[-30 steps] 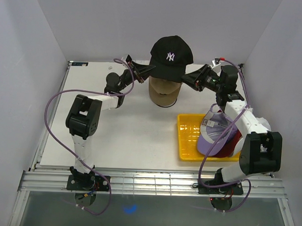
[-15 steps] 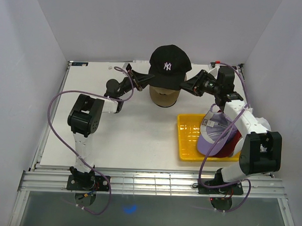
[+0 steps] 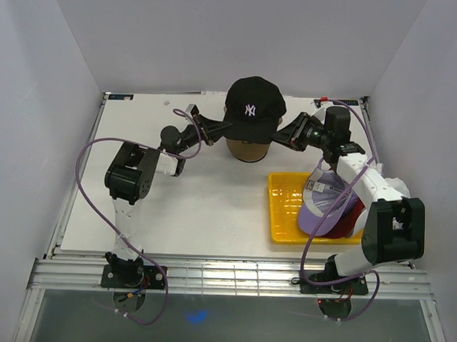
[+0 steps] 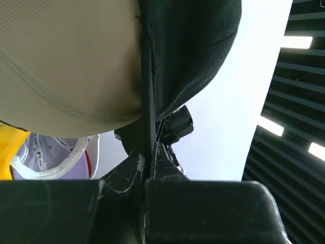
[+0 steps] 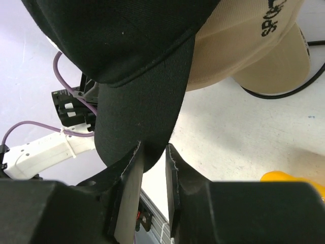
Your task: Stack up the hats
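The black cap with a white NY logo (image 3: pixel 253 106) sits low over the tan cap (image 3: pixel 248 148) at the back middle of the table. My left gripper (image 3: pixel 219 129) is shut on the black cap's left edge (image 4: pixel 152 117). My right gripper (image 3: pixel 284 132) is part open at the black cap's right edge (image 5: pixel 147 127). The tan cap shows in the left wrist view (image 4: pixel 66 61) and in the right wrist view (image 5: pixel 244 51). The lavender cap (image 3: pixel 326 208) lies over the red cap (image 3: pixel 354 214) in the yellow tray (image 3: pixel 283 210). The white cap is not clearly in view.
The yellow tray stands at the right front of the table, under my right forearm. Purple cables (image 3: pixel 82 173) loop beside both arms. White walls close in the table on three sides.
Both grippers have lowered the black cap from above the tan cap down onto it. The arms have drawn in closer to the tan cap.
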Robot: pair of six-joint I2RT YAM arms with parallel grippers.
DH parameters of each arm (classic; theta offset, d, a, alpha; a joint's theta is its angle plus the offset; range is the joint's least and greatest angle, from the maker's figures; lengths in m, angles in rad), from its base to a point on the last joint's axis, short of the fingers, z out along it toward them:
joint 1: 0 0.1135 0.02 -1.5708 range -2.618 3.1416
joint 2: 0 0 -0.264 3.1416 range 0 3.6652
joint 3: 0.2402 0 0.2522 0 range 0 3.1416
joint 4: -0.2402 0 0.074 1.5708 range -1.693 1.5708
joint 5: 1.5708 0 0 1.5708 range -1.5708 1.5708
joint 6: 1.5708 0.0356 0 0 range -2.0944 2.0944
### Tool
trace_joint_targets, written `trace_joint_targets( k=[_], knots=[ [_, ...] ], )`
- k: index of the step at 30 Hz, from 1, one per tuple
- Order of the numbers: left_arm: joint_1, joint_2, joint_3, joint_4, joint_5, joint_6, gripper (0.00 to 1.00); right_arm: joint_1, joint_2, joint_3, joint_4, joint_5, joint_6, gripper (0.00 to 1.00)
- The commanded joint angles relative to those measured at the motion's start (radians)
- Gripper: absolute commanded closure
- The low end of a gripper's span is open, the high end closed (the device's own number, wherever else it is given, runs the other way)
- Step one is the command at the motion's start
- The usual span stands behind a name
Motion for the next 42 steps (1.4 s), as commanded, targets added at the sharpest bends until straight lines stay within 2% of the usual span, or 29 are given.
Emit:
trace_joint_targets(
  k=[1,13,18,24,34,42],
  knots=[
    [-0.001,0.034,-0.033,0.080,0.158,0.058,1.00,-0.001,-0.003,-0.002,0.086,0.026,-0.038,0.71],
    [0.010,0.056,-0.099,0.048,0.182,0.116,1.00,0.002,0.018,-0.060,0.083,0.052,-0.072,0.74],
    [0.011,0.056,-0.114,-0.027,0.193,0.173,1.00,0.004,0.030,-0.067,0.083,0.053,-0.077,0.68],
    [0.019,0.057,-0.140,-0.101,0.184,0.219,1.00,0.004,0.038,-0.064,0.064,0.061,-0.090,0.66],
    [0.020,0.031,-0.139,-0.403,0.162,0.375,1.00,0.004,0.046,-0.057,0.045,0.069,-0.107,0.63],
    [0.020,0.021,-0.113,-0.565,0.142,0.471,1.00,0.004,0.055,-0.044,0.017,0.079,-0.126,0.62]
  ],
)
